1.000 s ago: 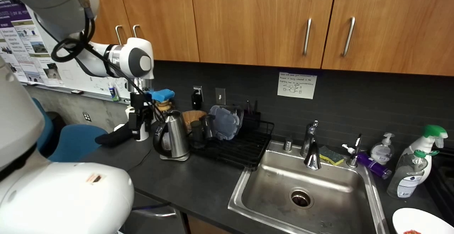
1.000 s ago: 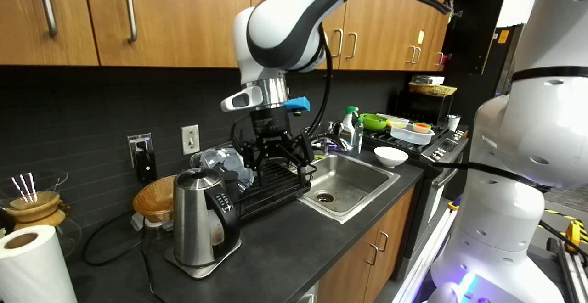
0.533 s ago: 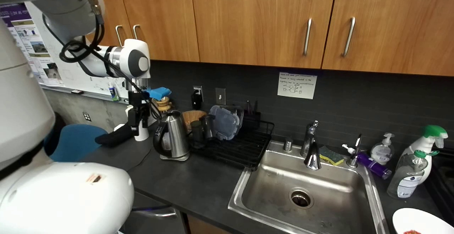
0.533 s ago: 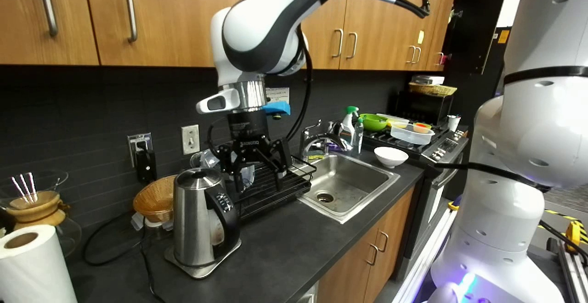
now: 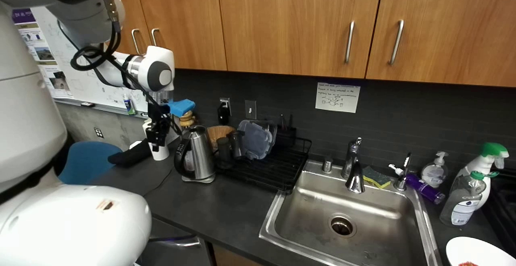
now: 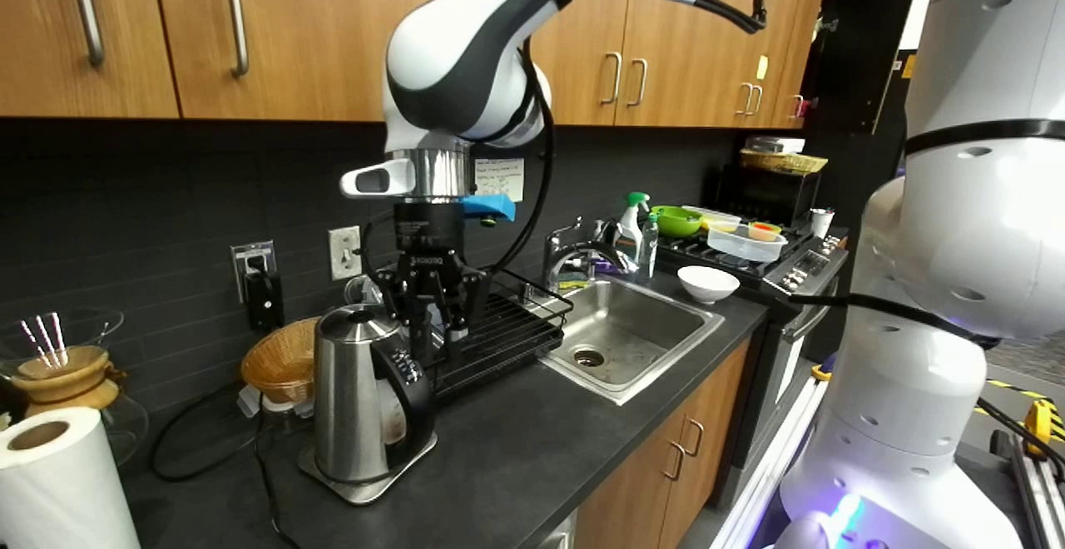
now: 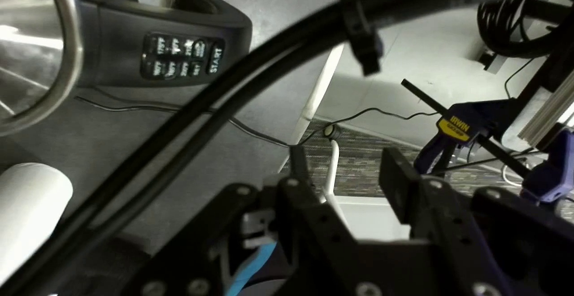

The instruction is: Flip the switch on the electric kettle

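Observation:
The steel electric kettle (image 6: 354, 408) stands upright on its base on the counter, its black handle toward the arm. A switch shows only as labelled buttons on top of that handle, with a START key (image 7: 215, 58) at the end, plain in the wrist view. My gripper (image 6: 439, 353) hangs fingers-down beside the handle at about its top height, apart from the kettle in the wrist view. Its black fingers (image 7: 394, 184) stand part-way apart with nothing between them. In an exterior view the gripper (image 5: 156, 143) is left of the kettle (image 5: 201, 153).
A black dish rack (image 6: 499, 333) and the sink (image 6: 632, 324) lie beyond the kettle. Behind it sits a wicker basket (image 6: 283, 362). A white roll (image 6: 66, 482) stands on the counter, and a power cord runs near the kettle. Arm cables cross the wrist view.
My gripper has come closer to the kettle's handle, moving left in an exterior view. Its jaws have drawn partly together. The kettle has not moved.

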{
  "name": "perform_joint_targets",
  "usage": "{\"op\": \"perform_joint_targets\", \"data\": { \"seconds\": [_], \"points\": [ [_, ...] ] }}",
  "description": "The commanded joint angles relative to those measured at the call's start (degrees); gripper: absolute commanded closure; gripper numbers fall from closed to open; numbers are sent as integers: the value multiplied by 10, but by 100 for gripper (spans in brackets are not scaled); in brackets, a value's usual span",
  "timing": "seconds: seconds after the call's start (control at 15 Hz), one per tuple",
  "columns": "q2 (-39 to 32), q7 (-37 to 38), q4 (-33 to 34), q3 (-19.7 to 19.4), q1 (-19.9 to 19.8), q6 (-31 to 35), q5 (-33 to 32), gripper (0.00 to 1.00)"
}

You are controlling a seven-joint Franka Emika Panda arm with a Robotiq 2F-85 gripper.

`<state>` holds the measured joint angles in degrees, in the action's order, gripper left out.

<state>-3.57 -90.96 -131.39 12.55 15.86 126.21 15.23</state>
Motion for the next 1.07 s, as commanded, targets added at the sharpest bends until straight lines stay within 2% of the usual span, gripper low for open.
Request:
{"op": "perform_joint_targets", "data": {
  "seconds": [0.0, 0.13, 0.6, 1.0],
  "points": [
    [24, 5, -21, 10, -13, 40, 36, 84],
    [32, 27, -32, 9, -15, 61, 40, 99],
    [50, 159, -54, 1, -26, 67, -9, 100],
    [46, 209, -50, 2, -28, 49, -32, 100]
  ]
}}
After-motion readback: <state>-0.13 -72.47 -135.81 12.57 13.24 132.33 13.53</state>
